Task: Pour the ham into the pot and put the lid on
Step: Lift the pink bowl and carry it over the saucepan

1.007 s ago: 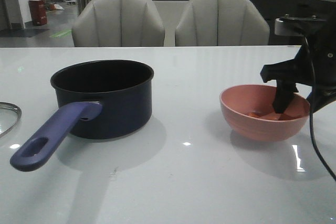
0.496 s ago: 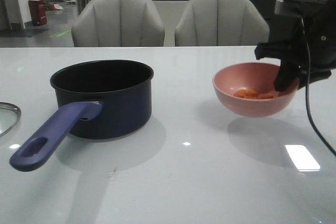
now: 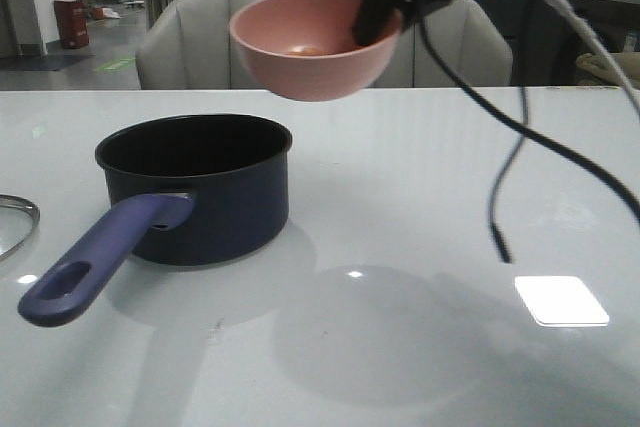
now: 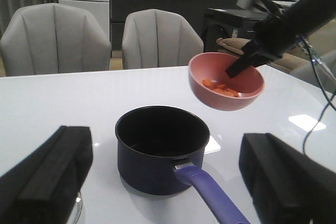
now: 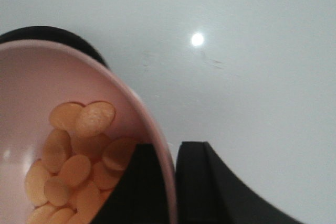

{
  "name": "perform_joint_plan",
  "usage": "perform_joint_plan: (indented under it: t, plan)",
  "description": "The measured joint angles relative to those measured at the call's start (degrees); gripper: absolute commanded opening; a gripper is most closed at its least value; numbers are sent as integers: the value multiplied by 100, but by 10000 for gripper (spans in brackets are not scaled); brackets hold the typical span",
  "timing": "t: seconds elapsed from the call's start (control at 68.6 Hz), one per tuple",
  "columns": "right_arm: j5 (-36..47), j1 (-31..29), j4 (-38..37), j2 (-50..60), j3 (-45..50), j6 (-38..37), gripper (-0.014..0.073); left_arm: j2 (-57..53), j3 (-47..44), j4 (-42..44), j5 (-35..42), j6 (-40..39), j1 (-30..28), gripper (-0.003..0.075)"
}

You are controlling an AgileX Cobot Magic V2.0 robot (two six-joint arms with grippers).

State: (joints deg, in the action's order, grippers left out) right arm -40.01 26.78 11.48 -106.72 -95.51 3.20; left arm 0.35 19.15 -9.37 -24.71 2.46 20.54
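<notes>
My right gripper (image 3: 378, 15) is shut on the rim of the salmon-pink bowl (image 3: 312, 45) and holds it high, up and to the right of the dark navy pot (image 3: 200, 185). Orange-pink ham pieces (image 5: 73, 161) lie in the bowl; they also show in the left wrist view (image 4: 220, 88). The pot stands on the white table with its blue-purple handle (image 3: 95, 259) pointing at the front left, and its black interior looks bare. The glass lid (image 3: 12, 219) lies at the table's left edge, only its steel rim showing. My left gripper (image 4: 168, 182) is open, in front of the pot.
Two grey chairs (image 3: 225, 39) stand behind the table. Black cables (image 3: 505, 162) hang from my right arm over the table's right half. A bright light reflection (image 3: 560, 300) lies on the table at the front right.
My right gripper has lifted the pink bowl off the table's right side and carried it up and left, to a place above and right of the pot.
</notes>
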Motion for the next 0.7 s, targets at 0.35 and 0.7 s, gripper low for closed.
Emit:
perform_joint_plan:
  t: [0.35,0.7]
  plan:
    - [-84,685,-442,-1158,-1670,-361,139,0,0,0,0,0,0,625]
    - [3298,709,-748,-702,-9,-376,139,0,0,0,0,0,0,625]
